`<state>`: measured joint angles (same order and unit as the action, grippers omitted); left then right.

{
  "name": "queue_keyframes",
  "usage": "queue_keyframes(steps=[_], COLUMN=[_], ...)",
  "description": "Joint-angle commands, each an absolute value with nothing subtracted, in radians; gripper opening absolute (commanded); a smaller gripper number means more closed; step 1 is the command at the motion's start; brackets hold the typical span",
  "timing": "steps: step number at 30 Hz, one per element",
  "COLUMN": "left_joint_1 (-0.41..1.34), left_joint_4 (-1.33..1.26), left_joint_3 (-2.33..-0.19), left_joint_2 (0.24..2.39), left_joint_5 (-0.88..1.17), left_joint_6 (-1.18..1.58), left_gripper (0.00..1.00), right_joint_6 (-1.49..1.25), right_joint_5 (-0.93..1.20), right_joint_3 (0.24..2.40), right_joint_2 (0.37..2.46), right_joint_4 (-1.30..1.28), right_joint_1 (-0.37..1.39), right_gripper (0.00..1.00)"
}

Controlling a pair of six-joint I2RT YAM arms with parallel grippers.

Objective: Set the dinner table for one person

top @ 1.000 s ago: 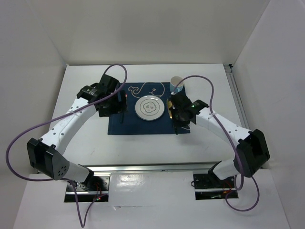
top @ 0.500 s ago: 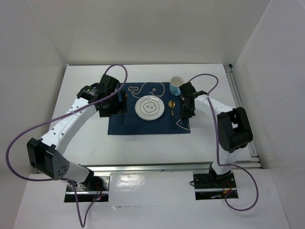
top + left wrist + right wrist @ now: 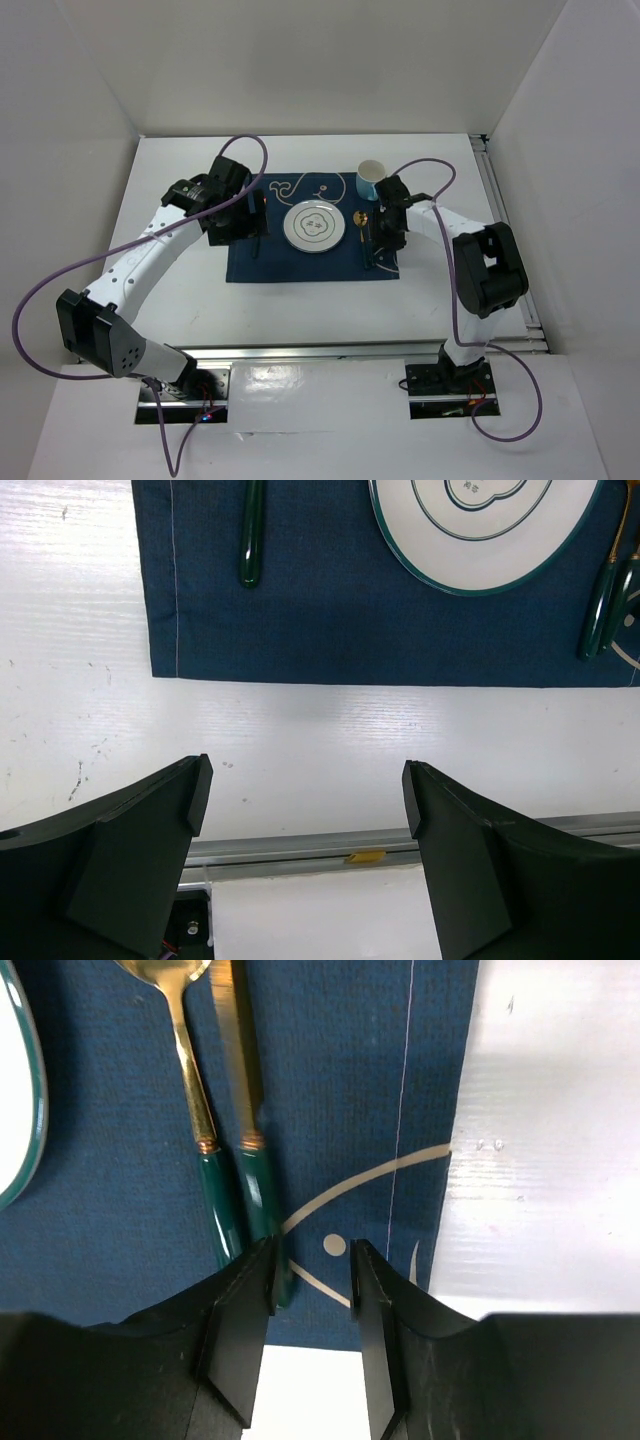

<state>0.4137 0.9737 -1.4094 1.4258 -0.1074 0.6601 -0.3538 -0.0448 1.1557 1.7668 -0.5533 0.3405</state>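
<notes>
The dinner table is a broad white surface that carries everything. The navy whale-print placemat lies at its middle. The plate sits in the centre of the mat, and the cup stands at the mat's far right corner.

A green-handled utensil, probably the fork, lies on the mat left of the plate. The spoon and knife lie side by side right of it, handles toward the near edge.

The left pincer hangs spread wide and empty over the bare surface near the mat's near edge. The right pincer is low over the knife's handle end. Its jaws are parted with only mat between them, so it pinches nothing.

The step in hand looks like letting go of the knife. The handle's end runs right against the finger nearer the plate, and I cannot tell whether they touch. Doing this well calls for opening a little wider and rising straight up. Any sideways drift could drag the handle and nudge the knife into the spoon or skew it on the mat.
</notes>
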Motion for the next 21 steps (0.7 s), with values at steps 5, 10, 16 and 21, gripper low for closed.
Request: queue_keyframes(steps=[5,10,16,21], left_joint_1=[0.408,0.408,0.399,0.399], left_joint_4=[0.982,0.982,1.000,1.009], left_joint_3=[-1.430,-1.439,-1.482,-1.511], left_joint_2=[1.397,1.397,1.407,1.407], left_joint_5=[-0.104,-0.104,-0.123,-0.150], left_joint_6=[0.658,0.649,0.631,0.621], left_gripper=[0.96,0.96,0.96,0.96], right_joint_6=[-0.380,-0.399,-0.455,-0.514], right_joint_5=[-0.037,-0.100,-0.208,-0.285], right_joint_3=[1.143,1.195,1.245,1.255], right_joint_2=[1.700,1.565,1.396,1.313], right_joint_4=[-0.566,-0.647,-0.730,-0.791], right_joint_1=[0.344,0.344,0.267,0.155], right_gripper=[0.46,0.70,1.00,1.00])
